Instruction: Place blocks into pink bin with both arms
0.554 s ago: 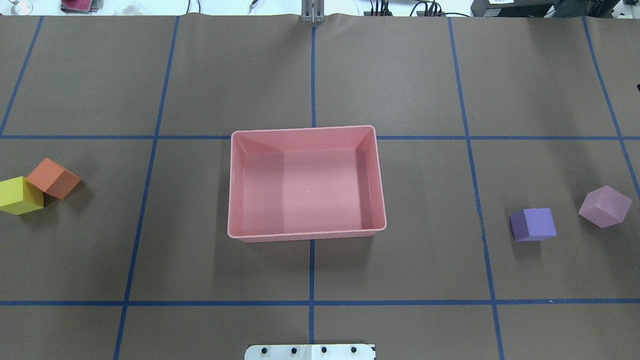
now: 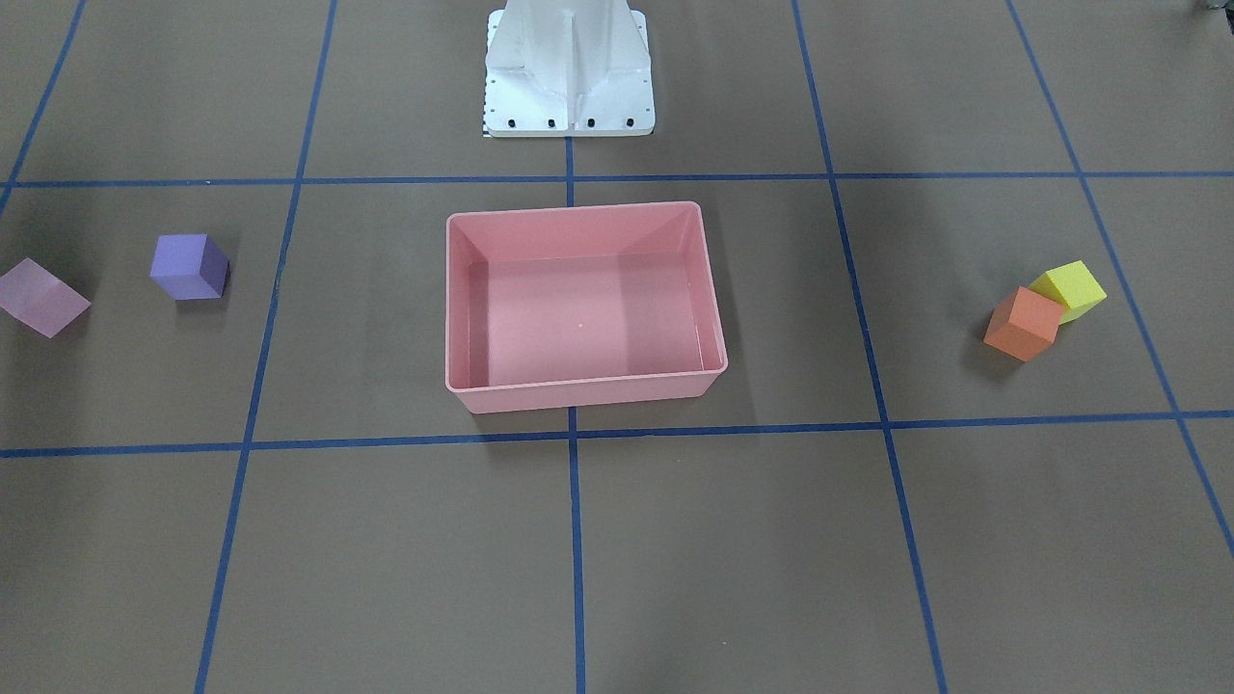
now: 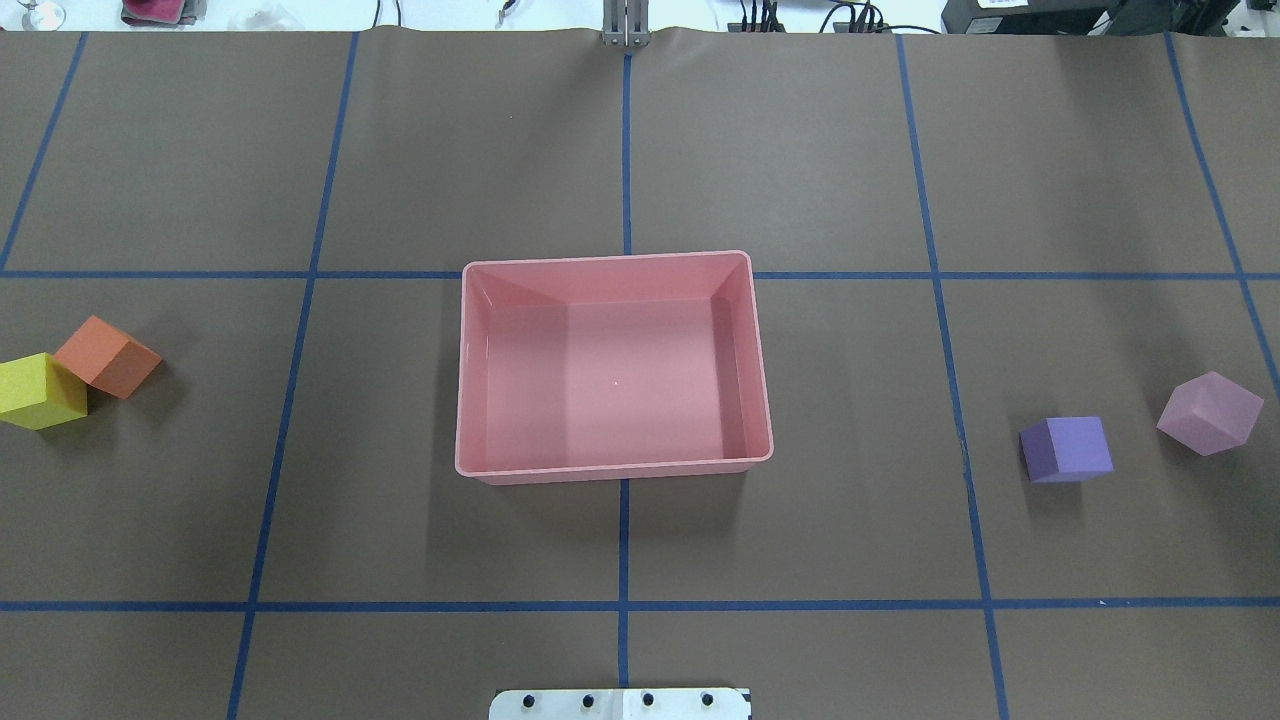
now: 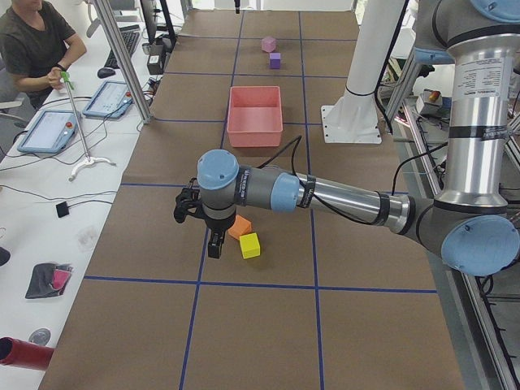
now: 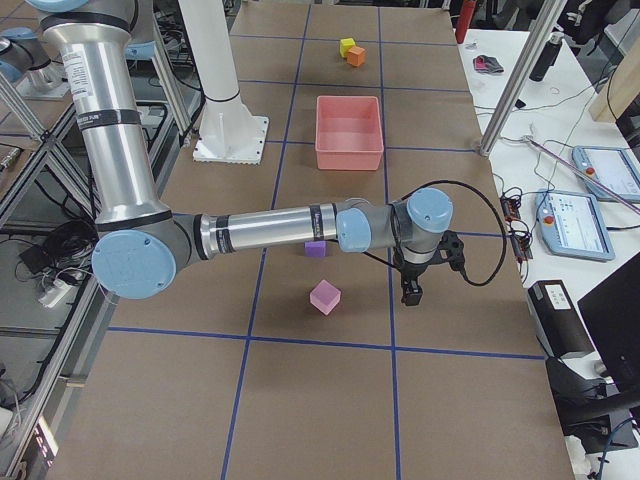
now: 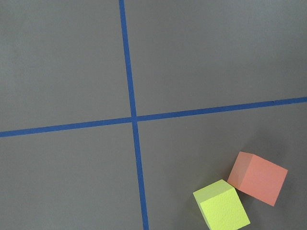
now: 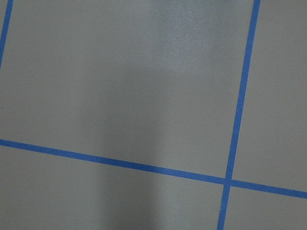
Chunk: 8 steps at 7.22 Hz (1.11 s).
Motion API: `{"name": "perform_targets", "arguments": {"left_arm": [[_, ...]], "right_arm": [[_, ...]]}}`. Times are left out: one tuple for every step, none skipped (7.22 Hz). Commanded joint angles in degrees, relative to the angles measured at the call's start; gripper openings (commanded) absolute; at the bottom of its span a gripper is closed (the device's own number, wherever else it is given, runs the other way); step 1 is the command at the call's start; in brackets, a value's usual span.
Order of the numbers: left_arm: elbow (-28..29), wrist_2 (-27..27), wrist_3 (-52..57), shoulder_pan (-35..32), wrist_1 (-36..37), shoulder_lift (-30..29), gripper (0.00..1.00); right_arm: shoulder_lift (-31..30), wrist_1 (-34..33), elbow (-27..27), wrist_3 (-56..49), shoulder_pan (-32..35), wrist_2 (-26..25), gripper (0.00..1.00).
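The pink bin (image 3: 610,468) sits mid-table and holds nothing. The orange block (image 3: 105,357) and yellow block (image 3: 38,390) touch at the overhead view's left edge. The purple block (image 3: 1068,449) and light pink block (image 3: 1210,413) lie apart at the right. My left gripper (image 4: 213,244) shows only in the exterior left view, pointing down beside the orange block (image 4: 239,228). My right gripper (image 5: 410,293) shows in the exterior right view, a little past the light pink block (image 5: 325,296), and at the top edge of the exterior left view. I cannot tell whether either is open or shut.
The white pedestal base (image 2: 569,67) stands behind the bin. A person (image 4: 36,45) sits at a side table with tablets (image 4: 49,130) along the table's far side. Blue tape lines grid the brown table cover (image 3: 800,150).
The blocks and the bin have not moved. A small dark shape at the overhead view's right edge no longer shows.
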Motion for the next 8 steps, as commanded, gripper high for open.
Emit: {"name": "perform_targets", "arguments": {"left_arm": [[-0.07,0.26,0.17,0.72,0.1,-0.12,0.99],[-0.16,0.52,0.44,0.73,0.01,0.06,0.99],[-0.25,0.53,0.53,0.73,-0.07,0.32,0.99],[-0.43,0.18,0.53,0.73,0.01,0.76,0.99],[-0.25,0.09,0.44,0.73,-0.07,0.76,0.99],[-0.51,0.0,0.53,0.73,-0.16,0.85,0.99],[-0.95,0.0,0.61,0.82,-0.16,1.11,1.0],[0.09,0.0,0.35,0.99,-0.16,1.38,1.0]], "right_arm": [[-3.37,0.41,3.03,-0.01,-0.52,-0.77,1.0],[-4.43,0.33,5.23,0.08,-0.52,-2.34,1.0],[-4.97,0.32,6.21,0.17,-0.6,-2.44,1.0],[-5.06,0.41,6.22,0.08,-0.69,-2.44,1.0],[-5.15,0.5,6.39,0.78,-1.3,-2.18,1.0],[-5.24,0.5,6.39,0.96,-1.83,-1.66,1.0],[-5.24,0.85,6.48,0.96,-3.49,-1.65,1.0],[-5.24,0.76,7.44,1.48,-4.72,-1.65,1.0]]}}
